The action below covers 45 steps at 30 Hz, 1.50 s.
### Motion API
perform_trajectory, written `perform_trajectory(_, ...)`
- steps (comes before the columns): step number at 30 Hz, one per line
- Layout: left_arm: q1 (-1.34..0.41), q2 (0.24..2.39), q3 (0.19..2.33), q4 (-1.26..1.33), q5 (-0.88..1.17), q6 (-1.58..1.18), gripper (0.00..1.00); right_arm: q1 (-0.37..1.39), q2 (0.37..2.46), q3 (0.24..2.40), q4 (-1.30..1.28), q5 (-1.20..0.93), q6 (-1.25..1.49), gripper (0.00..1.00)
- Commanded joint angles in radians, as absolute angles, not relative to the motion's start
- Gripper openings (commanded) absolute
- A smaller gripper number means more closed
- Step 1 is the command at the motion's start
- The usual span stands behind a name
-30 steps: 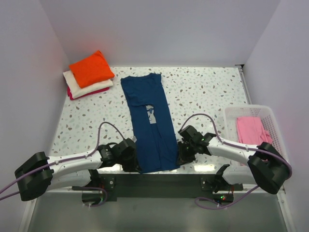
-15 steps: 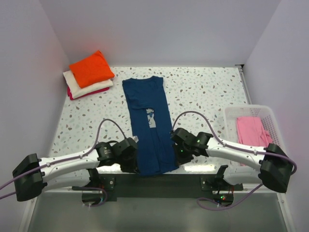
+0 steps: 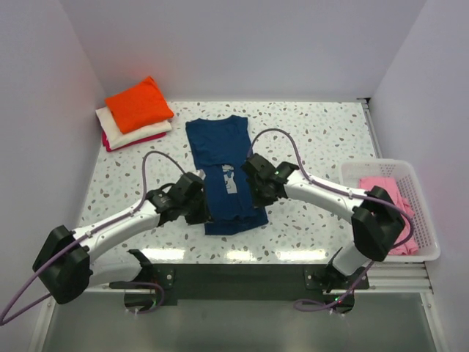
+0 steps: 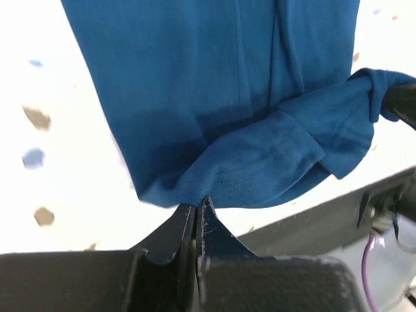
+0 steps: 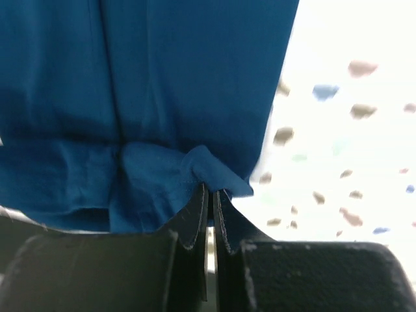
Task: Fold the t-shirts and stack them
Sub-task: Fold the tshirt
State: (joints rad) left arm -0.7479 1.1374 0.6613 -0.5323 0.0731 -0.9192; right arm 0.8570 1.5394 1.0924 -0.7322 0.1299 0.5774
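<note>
Bright overexposed tabletop, blurred wrist views

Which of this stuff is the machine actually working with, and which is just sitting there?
Part of the job:
- navy t-shirt, its hem pinched by the left gripper and right gripper
- orange tee, cream tee and magenta tee, folded in one stack
- pink t-shirt, lying in the basket

Just there:
- white basket
- speckled table
</note>
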Motion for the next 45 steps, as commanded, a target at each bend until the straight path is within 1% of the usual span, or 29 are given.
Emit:
perform_trajectory(1,-0.689,1.198,0.733,-0.414,0.063,-0.835,0.00,0.818,1.612,1.222,-0.664,0.170,0.523,0.00)
perform_trajectory(3,-0.660,1.242,0.764,-0.390,0.060,-0.825,0.00,0.787,1.681,1.279,-0.655,0.157,0.523,0.00)
perform_trajectory(10,-0.557,1.348,0.822,-0.328,0.063,-0.790,0.00,0.710,1.807,1.394,-0.612,0.117,0.523,0.00)
perform_trajectory(26,-0.413,1.538,0.980,-0.276,0.101,-0.753,0.00,0.558,1.977,1.627,-0.607,-0.029,0.538,0.00)
perform_trajectory(33,-0.361,1.618,1.012,-0.230,0.149,-0.750,0.00,0.535,2.042,1.686,-0.610,-0.048,0.541,0.00)
perform_trajectory(40,-0.328,1.649,1.008,-0.184,0.166,-0.747,0.00,0.512,2.075,1.701,-0.595,-0.061,0.546,0.00)
perform_trajectory(43,-0.308,1.663,1.011,-0.164,0.193,-0.739,0.00,0.505,2.094,1.718,-0.589,-0.067,0.545,0.04)
perform_trajectory(44,-0.304,1.669,1.015,-0.161,0.202,-0.735,0.02,0.503,2.103,1.730,-0.591,-0.071,0.545,0.08)
perform_trajectory(45,-0.296,1.675,1.015,-0.157,0.213,-0.730,0.06,0.502,2.105,1.735,-0.594,-0.072,0.545,0.11)
